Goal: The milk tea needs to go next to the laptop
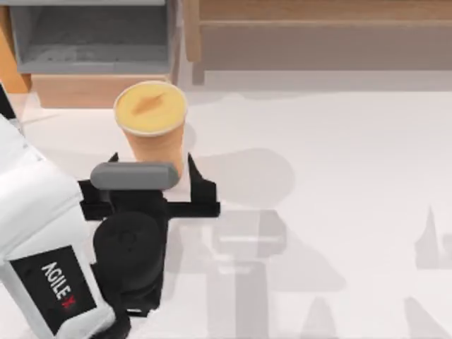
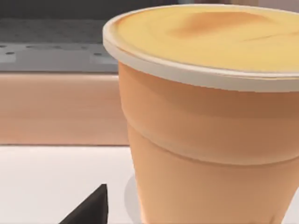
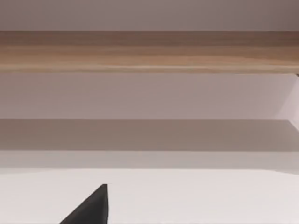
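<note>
Upright on the table (image 1: pixel 318 155), the sealed milk tea (image 1: pixel 152 123) stands between the open left gripper (image 1: pixel 152 176) fingers.

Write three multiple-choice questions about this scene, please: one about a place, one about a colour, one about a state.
1. Where does the milk tea stand on the table?
A. far left part
B. far right part
C. near right corner

2. What colour is the cup's sealed top?
A. green
B. yellow-orange
C. blue

3. How does the cup stand?
A. on its side
B. upside down
C. upright

Answers:
1. A, because the top view shows it at the left, in front of the grey shelf unit.
2. B, because the left wrist view shows a yellow-orange top inside a pale rim.
3. C, because its sealed top faces up, with the left gripper around its lower part.
</note>
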`<state>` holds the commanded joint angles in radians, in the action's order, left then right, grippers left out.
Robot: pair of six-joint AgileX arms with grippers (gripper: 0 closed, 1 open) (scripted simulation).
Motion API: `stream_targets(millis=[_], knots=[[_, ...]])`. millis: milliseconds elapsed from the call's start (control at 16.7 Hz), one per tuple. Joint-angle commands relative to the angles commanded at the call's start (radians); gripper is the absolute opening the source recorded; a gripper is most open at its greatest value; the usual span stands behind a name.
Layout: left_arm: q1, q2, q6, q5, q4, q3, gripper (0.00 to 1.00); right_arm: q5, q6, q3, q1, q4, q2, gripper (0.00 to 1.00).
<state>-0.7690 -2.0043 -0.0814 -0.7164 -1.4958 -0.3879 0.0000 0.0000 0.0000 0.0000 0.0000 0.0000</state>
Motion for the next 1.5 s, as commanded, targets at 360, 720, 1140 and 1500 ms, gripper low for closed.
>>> stream_targets(millis=[360,720,1140,1500], knots=[[0.132,-0.095,0.019,0.132,0.077,-0.183,1.0,0.0,0.0,0.0,0.0,0.0,0.0,1.0],[0.139,-0.1,0.02,0.139,0.081,-0.191,0.85,0.0,0.0,0.0,0.0,0.0,0.0,1.0],[0.139,-0.1,0.02,0.139,0.081,-0.191,0.32,0.0,0.0,0.0,0.0,0.0,0.0,1.0],[0.139,-0.1,0.02,0.139,0.081,-0.191,0.0,0.0,0.0,0.0,0.0,0.0,0.0,1.0]])
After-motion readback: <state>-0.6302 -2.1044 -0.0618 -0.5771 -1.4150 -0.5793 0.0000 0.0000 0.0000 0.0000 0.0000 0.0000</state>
